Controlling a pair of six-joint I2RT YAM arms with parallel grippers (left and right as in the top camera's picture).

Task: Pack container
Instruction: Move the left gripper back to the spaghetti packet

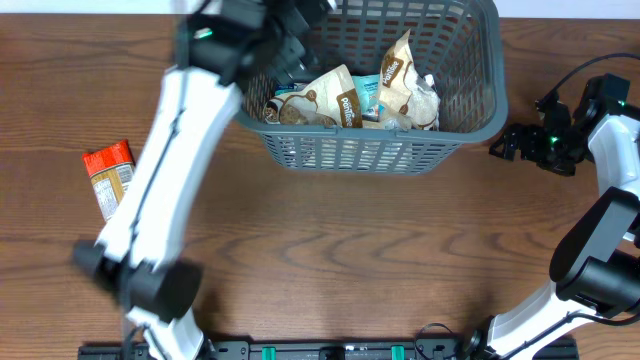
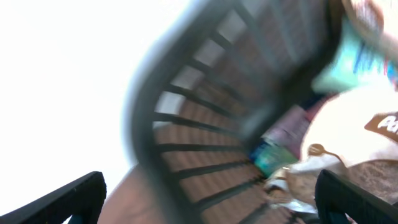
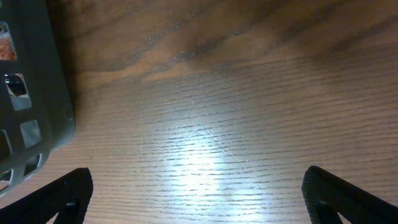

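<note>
**A:** Where is the container, and why there?

**B:** The container (image 1: 380, 150) stands at the far middle of the wooden surface (image 1: 330, 250), between the two arms. I judge that either arm can reach into it from there.

**A:** And the left arm?

**B:** The left arm (image 1: 170, 170) stretches over the container's left rim. The left claw (image 2: 209, 183) hangs high above it near the far rim, fingers spread wide with nothing between them. That looks like a drop-off pose, though the view is blurred.

**A:** The right?

**B:** The right claw (image 3: 198, 177) hovers over bare wood just beside the container's right corner, also spread wide and empty. My guess is it's parked out of the way.

**A:** What about the contents?

**B:** Several snack packets (image 1: 345, 100) are heaped together inside, some of them propped upright. One red packet (image 1: 108, 172) lies outside, well to the left, so packing seems unfinished.
</note>
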